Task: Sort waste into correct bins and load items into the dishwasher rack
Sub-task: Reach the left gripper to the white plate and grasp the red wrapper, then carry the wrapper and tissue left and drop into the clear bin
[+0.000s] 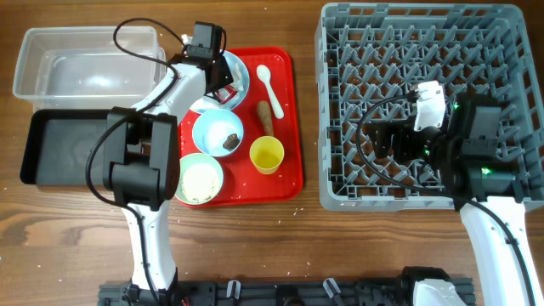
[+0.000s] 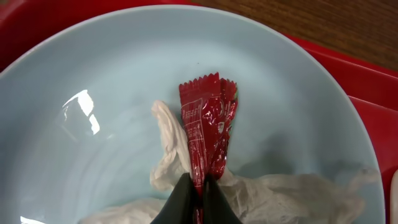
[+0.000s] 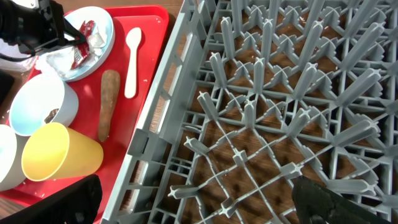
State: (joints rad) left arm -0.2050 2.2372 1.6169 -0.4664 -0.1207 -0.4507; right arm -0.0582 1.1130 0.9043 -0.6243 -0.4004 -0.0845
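My left gripper (image 2: 200, 190) is shut on the lower end of the red-and-white wrapper (image 2: 205, 124), which lies on crumpled white paper (image 2: 286, 199) in the pale blue plate (image 2: 93, 74). The plate (image 1: 240, 66) sits at the back of the red tray. My right gripper (image 3: 196, 205) is open and empty over the grey dishwasher rack (image 1: 416, 34). On the tray stand the pale blue bowl (image 1: 212, 127) with a dark lump (image 1: 229, 139), the pale green bowl (image 1: 200, 180) with white crumbs, the yellow cup (image 1: 266, 155), the white spoon (image 1: 266, 83) and the brown stick (image 1: 266, 117).
The clear tub (image 1: 85, 64) stands at the back left, and the black tray (image 1: 68, 149) lies just in front of it. The red serving tray (image 1: 285, 183) lies between these bins and the rack. The left arm's base stands at the table's front edge.
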